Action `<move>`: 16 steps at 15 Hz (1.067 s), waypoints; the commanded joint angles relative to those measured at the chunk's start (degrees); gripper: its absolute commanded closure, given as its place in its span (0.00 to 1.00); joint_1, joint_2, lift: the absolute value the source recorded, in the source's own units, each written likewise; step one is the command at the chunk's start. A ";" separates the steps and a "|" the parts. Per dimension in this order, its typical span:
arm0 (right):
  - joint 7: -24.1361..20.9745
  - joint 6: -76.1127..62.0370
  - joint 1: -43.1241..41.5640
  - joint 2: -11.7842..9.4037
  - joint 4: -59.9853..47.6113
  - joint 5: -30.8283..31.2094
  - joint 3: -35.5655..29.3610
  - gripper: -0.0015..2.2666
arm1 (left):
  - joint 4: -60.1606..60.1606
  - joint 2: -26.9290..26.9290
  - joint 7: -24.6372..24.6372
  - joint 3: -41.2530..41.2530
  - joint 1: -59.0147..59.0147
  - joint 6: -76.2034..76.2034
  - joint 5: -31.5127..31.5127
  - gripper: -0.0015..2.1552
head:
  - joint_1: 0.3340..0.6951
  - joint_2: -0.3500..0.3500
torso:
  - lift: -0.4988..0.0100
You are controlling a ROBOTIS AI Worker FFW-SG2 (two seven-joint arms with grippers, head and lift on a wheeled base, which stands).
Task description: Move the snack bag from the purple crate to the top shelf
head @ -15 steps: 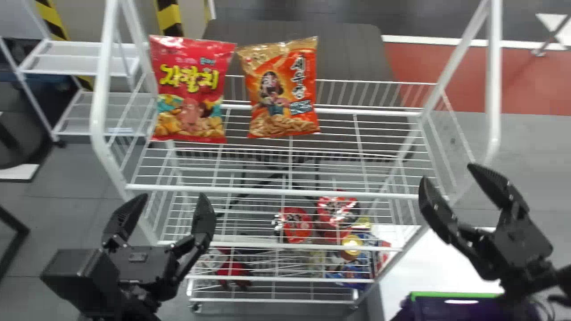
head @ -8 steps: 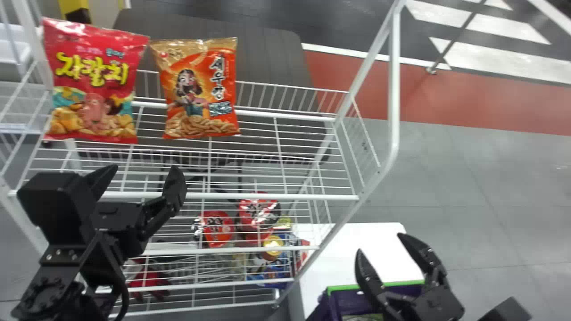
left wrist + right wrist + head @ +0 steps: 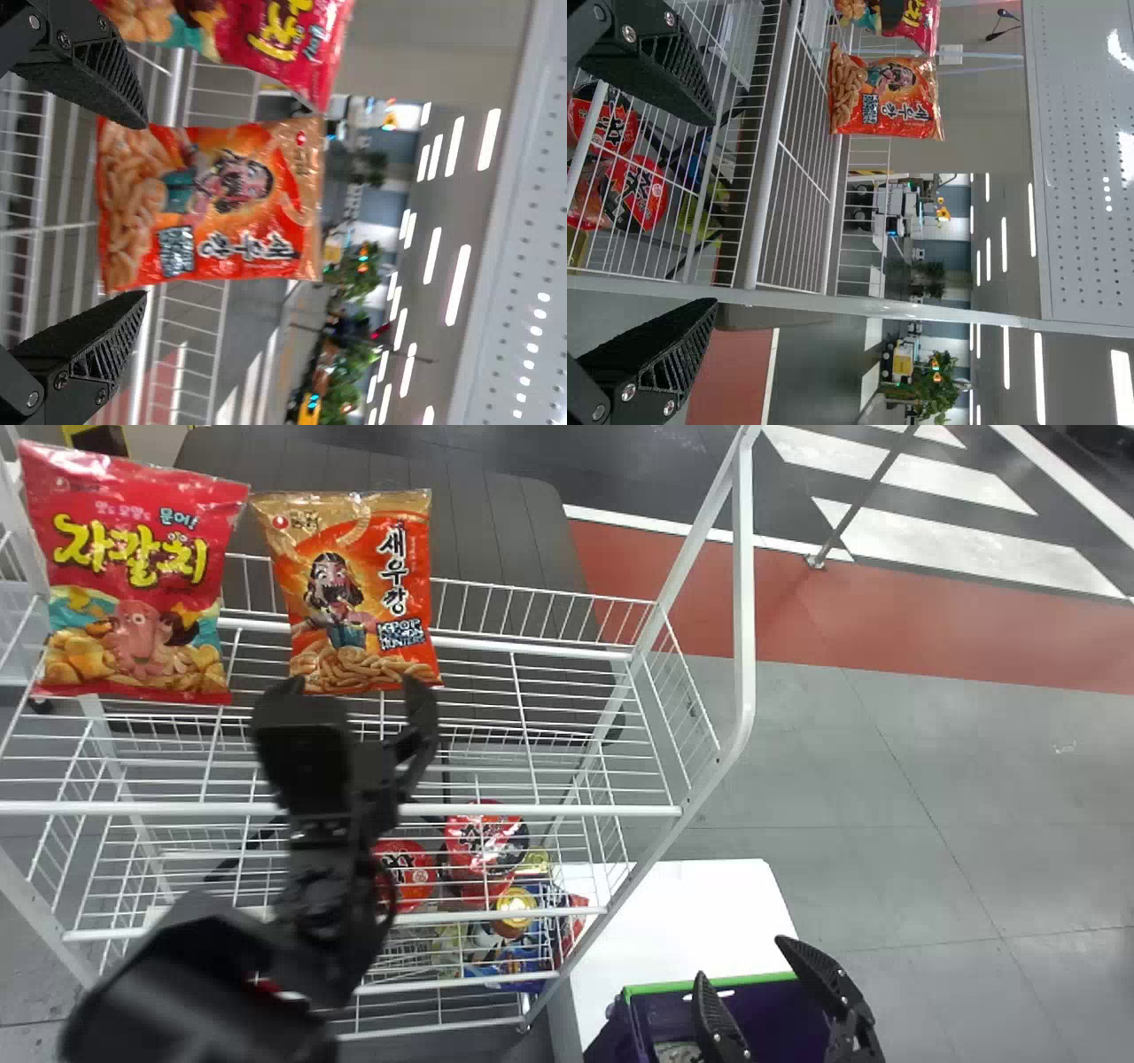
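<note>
Head view: a white wire rack (image 3: pixel 742 620) ahead of you, a purple crate (image 3: pixel 656 987) to the right.
Your goal is the rack's top shelf (image 3: pixel 532 811); lower down is the white table (image 3: pixel 691 912). Your left gripper (image 3: pixel 359 691) is at the shelf, your right gripper (image 3: pixel 742 957) near the crate; both have their jaws spread, holding nothing. A red snack bag (image 3: pixel 133 576) and an orange snack bag (image 3: pixel 354 593) stand up there. A sliver of what is probably your snack bag (image 3: pixel 678 1052) lies inside the crate, too little to be sure. Judging by the shelved pair, expect it light, puffed and soft, its film slick and its pieces brittle; pinch gently across the middle, since a hard squeeze could crush them.
</note>
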 commanded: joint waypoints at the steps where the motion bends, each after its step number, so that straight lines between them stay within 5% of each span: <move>1: 0.05 -1.66 0.36 0.15 0.72 -0.39 -0.33 0.04 | 10.90 -2.11 0.97 -1.23 -4.78 -4.27 -3.87 0.07 | 1.00 0.00 | 0.98; 3: 0.14 -3.06 0.45 0.15 1.60 -0.74 -0.86 0.04 | 18.81 -2.11 7.03 -5.27 -9.35 -7.79 -4.22 0.07 | 1.00 0.00 | 0.98; 7: 0.31 -4.82 0.54 0.15 2.47 -1.09 -1.30 0.04 | 25.57 -2.11 9.76 -5.54 -12.51 -12.71 -1.67 0.08 | 1.00 0.00 | 0.98; 12: 0.31 -6.05 0.54 0.50 2.83 -1.09 -1.12 0.04 | 26.45 -2.11 4.83 -5.27 -15.76 -12.71 7.91 0.08 | 1.00 0.00 | 0.98; 16: 0.31 -6.93 0.36 0.68 3.44 -0.92 -1.04 0.04 | 27.95 -2.11 -0.70 -5.54 -17.34 -12.54 8.79 0.08 | 1.00 0.00 | 0.98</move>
